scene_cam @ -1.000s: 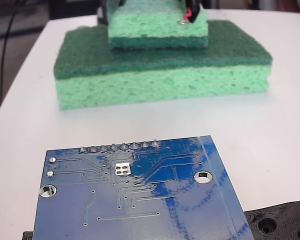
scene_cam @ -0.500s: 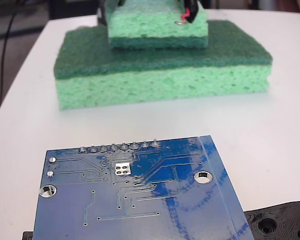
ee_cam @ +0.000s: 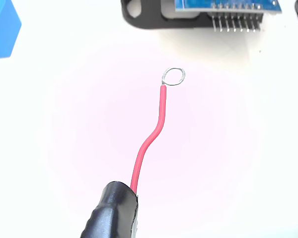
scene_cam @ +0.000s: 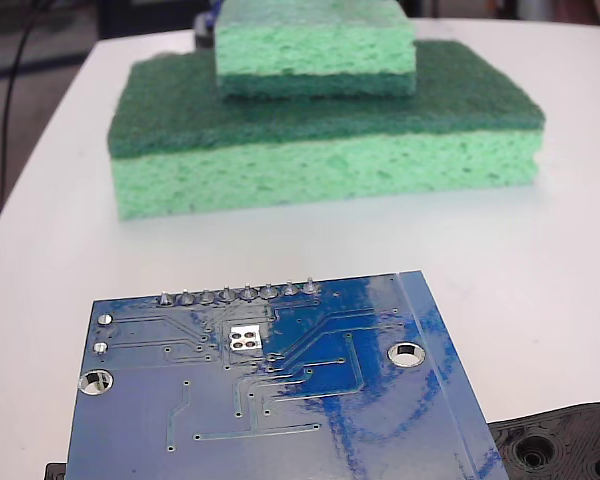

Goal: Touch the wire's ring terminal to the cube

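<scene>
Silver ring terminal on bendy red wire is hanging over bare white table, away from the blue cube; grip state is unreadable.

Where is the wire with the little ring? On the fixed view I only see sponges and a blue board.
Observer: The wrist view shows the ring terminal on a red wire, with bare white table behind it.
Operator: Is it touching the small sponge?
Observer: No. No sponge appears anywhere in the wrist view.
Operator: What is near it?
Observer: A blue board's pin row lies beyond the ring, clearly apart from it.
</scene>
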You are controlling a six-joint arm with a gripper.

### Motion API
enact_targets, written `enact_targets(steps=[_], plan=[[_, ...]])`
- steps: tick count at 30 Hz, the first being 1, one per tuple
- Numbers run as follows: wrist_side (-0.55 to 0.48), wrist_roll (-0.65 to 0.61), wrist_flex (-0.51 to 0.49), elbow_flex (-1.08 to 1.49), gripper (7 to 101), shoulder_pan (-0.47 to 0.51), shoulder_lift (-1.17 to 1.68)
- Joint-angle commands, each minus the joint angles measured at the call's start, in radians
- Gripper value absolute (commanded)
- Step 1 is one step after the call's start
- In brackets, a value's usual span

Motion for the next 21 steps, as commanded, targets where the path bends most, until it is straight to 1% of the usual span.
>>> enact_targets(steps=[1, 7, 9, 17, 21], plan=[[-0.005, 0.000, 0.008, -0.034, 100.3, -0.003, 0.002], [-0.008, 0.015, 0.009, -0.109, 100.3, -0.028, -0.029], [0.018, 0.026, -0.009, -0.156, 100.3, -0.064, -0.092], [0.153, 0.071, -0.109, -0.434, 100.3, -0.253, -0.511], [0.199, 0.094, -0.120, -0.554, 100.3, -0.318, -0.652]])
